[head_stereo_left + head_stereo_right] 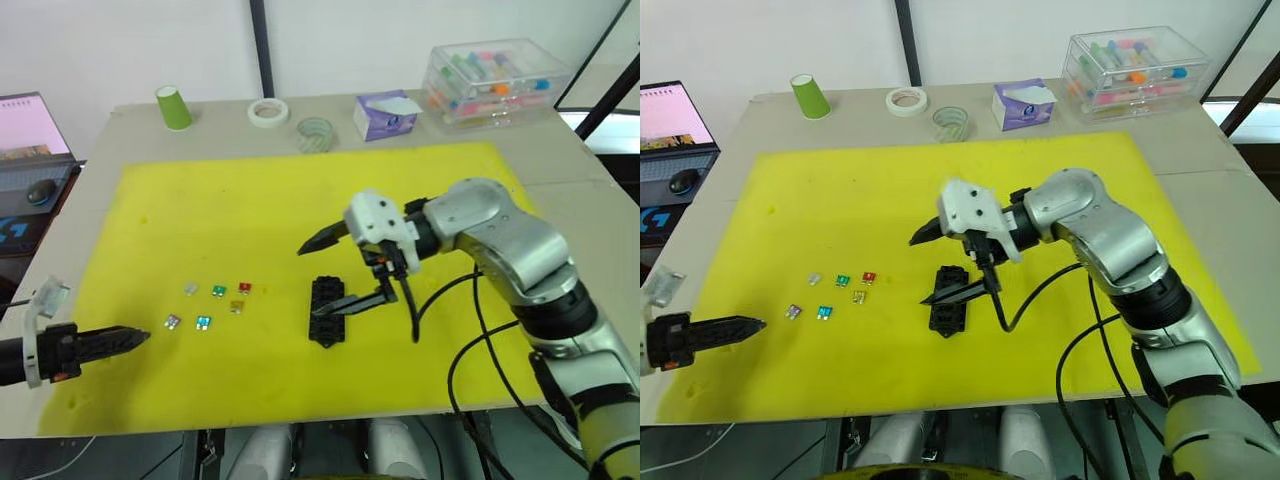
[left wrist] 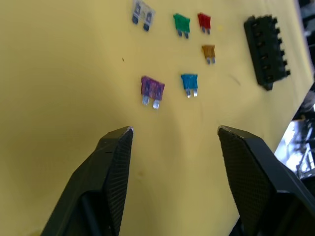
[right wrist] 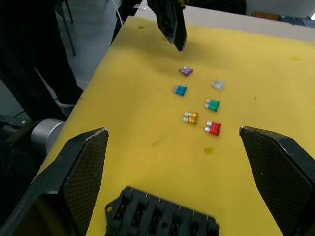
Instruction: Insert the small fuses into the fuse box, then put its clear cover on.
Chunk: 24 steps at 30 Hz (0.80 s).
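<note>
Fuse box (image 1: 327,310) unlabelled; right tool (image 1: 333,270) spread above it; left tool (image 2: 174,142) closing.

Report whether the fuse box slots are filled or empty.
Empty. The fuse box shows open slots, and all six small fuses lie loose on the yellow mat.

- No lettering, number or brand can be read on anything in these views.
- The purple tissue box (image 1: 386,113) at the far edge of the table has print on its side, too small to make out.
- The screen (image 1: 33,126) to the left glows pink, with no legible words.
- The dark surface (image 1: 14,228) below it bears a pale blue mark, perhaps a logo; which one cannot be told.
- The small fuses (image 2: 189,82) show no legible rating marks on their faces.
</note>
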### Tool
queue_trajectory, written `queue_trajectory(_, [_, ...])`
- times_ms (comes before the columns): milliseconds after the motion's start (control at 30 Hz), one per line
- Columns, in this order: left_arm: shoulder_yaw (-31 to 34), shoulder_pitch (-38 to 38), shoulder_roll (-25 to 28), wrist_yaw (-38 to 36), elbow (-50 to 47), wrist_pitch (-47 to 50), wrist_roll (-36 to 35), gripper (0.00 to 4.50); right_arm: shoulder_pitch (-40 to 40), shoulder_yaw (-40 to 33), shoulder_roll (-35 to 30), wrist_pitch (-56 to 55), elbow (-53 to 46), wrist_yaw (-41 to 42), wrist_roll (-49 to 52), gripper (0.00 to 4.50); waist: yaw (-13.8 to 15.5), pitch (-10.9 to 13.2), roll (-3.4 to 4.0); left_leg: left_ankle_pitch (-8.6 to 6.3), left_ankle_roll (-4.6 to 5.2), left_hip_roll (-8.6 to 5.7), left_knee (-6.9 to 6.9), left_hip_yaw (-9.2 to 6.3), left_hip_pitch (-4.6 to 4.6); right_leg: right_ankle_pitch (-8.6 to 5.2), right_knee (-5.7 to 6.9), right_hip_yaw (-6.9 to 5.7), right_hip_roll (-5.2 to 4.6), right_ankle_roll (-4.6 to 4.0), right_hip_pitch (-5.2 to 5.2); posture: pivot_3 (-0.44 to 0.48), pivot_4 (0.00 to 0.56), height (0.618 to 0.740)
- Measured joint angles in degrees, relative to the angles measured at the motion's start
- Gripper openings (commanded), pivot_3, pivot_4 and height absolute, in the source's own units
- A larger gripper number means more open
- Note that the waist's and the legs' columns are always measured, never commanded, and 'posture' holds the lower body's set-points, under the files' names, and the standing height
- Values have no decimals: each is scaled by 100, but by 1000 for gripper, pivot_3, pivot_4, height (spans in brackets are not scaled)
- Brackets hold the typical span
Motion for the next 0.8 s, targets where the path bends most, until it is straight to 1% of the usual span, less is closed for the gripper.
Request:
queue_trajectory(133, [-320, -470, -4, 90, 389, 456, -125, 2862, -67, 68, 103, -66, 122, -19, -100, 4500, -12, -1, -1, 0, 0, -1, 0, 0, -1, 0, 9, -1, 0, 0, -7, 0, 150, 740])
queue_trajectory(200, [-380, -727, -30, 185, 634, 671, -139, 2862, -88, 69, 148, -77, 140, -32, -111, 4500, -24, -1, -2, 0, 0, -1, 0, 0, 0, 0, 12, -2, 1, 0, -11, 0, 150, 740])
queue_trajectory(400, [-585, -1098, -261, 388, 975, 1186, -278, 2862, -86, 70, 165, -77, 130, -85, -155, 4500, -39, -2, -3, 0, -1, -1, 0, 3, -1, 0, 21, -2, 0, 0, -18, 0, 150, 740])
queue_trajectory(800, [-1071, -1453, -317, 311, 1416, 944, -218, 2862, -85, 67, 173, -77, 82, -252, -285, 4500, -1, -3, -2, 0, -1, -7, 5, 3, 0, 0, 30, -2, -6, 0, -17, 0, 150, 740])
